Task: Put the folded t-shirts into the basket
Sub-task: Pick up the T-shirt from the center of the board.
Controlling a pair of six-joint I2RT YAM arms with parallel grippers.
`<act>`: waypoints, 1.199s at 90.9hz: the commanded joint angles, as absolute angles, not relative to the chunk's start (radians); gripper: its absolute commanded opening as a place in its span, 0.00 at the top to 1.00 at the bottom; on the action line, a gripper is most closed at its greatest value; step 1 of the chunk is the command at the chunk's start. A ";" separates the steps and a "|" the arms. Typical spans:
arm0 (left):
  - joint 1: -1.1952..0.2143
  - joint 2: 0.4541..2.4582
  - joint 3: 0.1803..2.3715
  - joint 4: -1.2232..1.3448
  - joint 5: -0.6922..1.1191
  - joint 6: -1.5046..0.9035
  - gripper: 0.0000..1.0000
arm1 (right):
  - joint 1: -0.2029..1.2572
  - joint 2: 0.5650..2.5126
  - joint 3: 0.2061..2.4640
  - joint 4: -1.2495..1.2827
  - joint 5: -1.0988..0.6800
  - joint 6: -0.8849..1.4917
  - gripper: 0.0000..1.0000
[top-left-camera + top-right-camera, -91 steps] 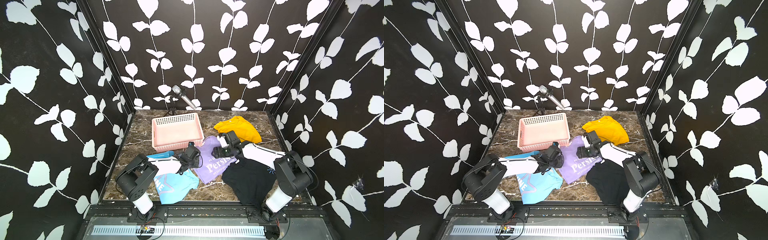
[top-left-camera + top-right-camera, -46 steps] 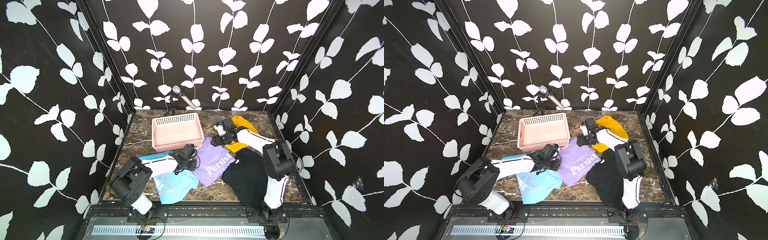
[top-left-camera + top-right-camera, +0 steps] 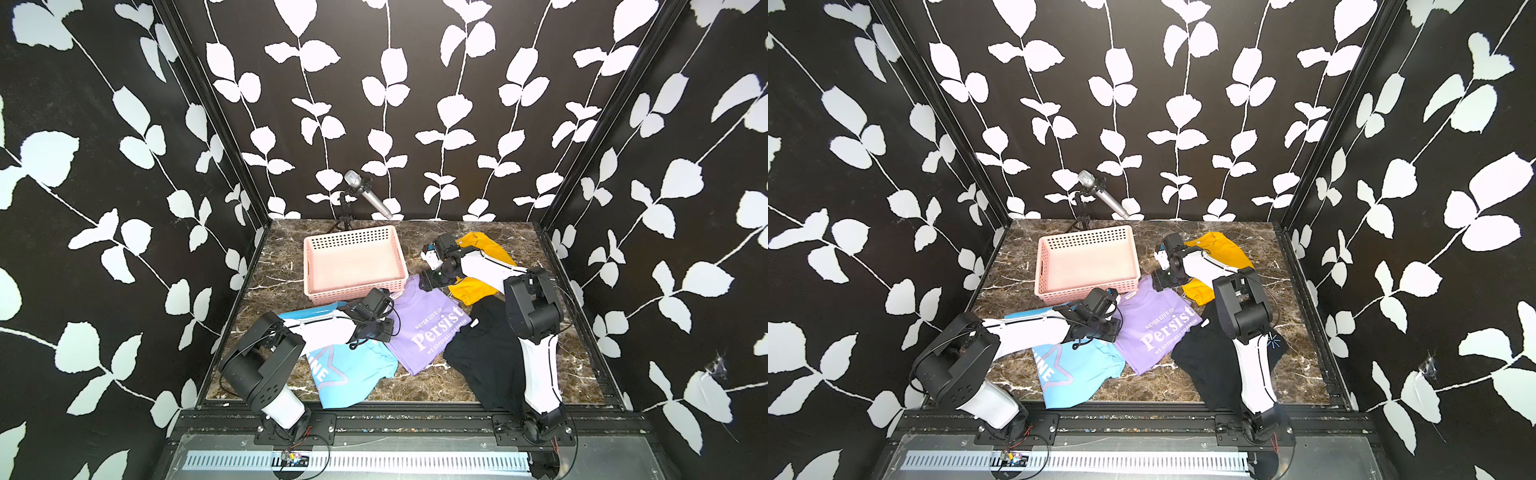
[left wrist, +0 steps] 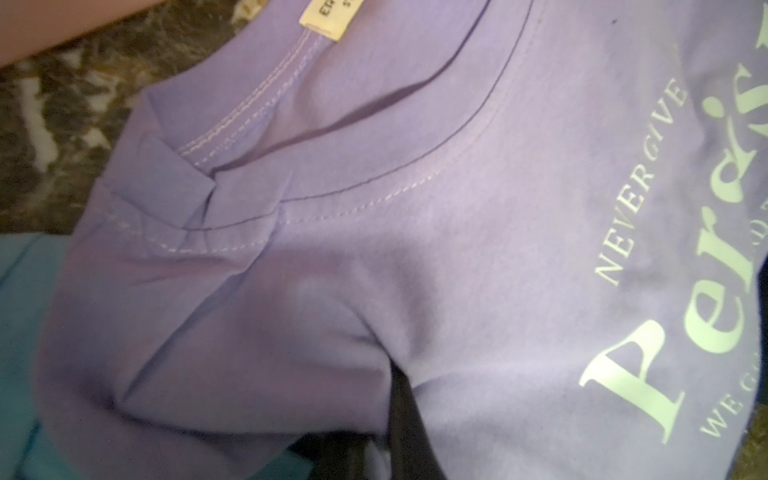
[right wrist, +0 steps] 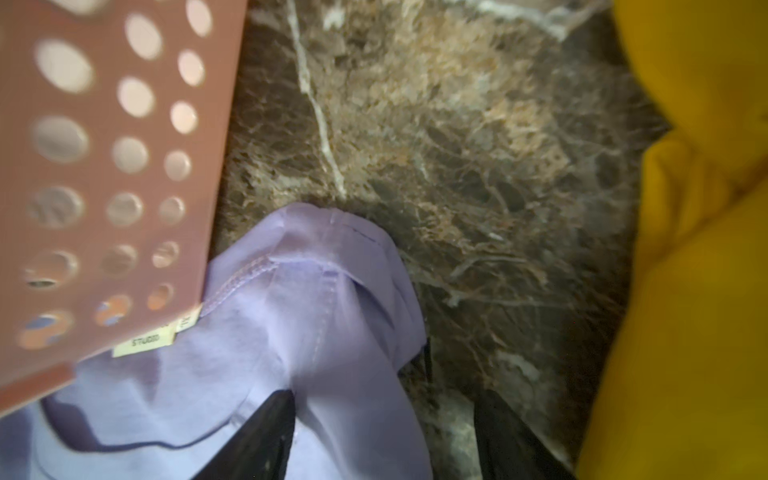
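Broadly, the marble table (image 3: pixel 274 270) carries all four shirts outside the basket (image 3: pixel 353 292), which sits toward the back, left of centre. The black t-shirt (image 3: pixel 486 365) spreads over the front right, partly under the right arm. Beside it, toward the middle, lies the lilac t-shirt (image 3: pixel 428 328) with its white "Persist" print facing up. Its collar end reaches the basket's front right corner, and its left edge overlaps the light blue t-shirt (image 3: pixel 353 374) at the front left. The mustard t-shirt (image 3: pixel 471 289) lies at the back right, crossed by the right arm's forearm. The left gripper (image 3: pixel 387 329) is low at the lilac shirt's left edge with its jaws closed on the cloth, and the left wrist view shows folds drawn in toward a dark finger (image 4: pixel 399 415). The right gripper (image 5: pixel 384 432) hangs over the shirt's collar corner, between the basket and the mustard shirt. Its fingers (image 5: pixel 257 436) stand apart, with lilac fabric against one and bare marble by its partner. A microphone (image 3: pixel 365 193) on a small tripod stands behind the basket.
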State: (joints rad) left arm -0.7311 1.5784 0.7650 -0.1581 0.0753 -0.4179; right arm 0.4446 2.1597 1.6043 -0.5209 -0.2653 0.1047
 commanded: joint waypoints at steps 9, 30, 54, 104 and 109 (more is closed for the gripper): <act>-0.730 1.597 0.776 -0.175 0.111 -0.410 1.00 | 0.448 2.197 1.594 -0.544 -0.325 0.093 0.49; -0.729 1.596 0.785 -0.162 0.093 -0.416 1.00 | 0.447 2.146 1.473 -0.468 -0.384 0.126 0.81; -0.723 1.589 0.824 -0.159 0.098 -0.414 1.00 | 0.414 1.975 1.347 -0.297 -0.458 0.225 1.00; -0.722 1.312 0.917 -0.317 0.137 -0.285 1.00 | 0.397 1.536 1.048 0.032 -0.387 0.415 1.00; -0.720 1.292 0.946 -0.353 0.117 -0.264 1.00 | 0.401 1.506 1.044 0.056 -0.382 0.428 1.00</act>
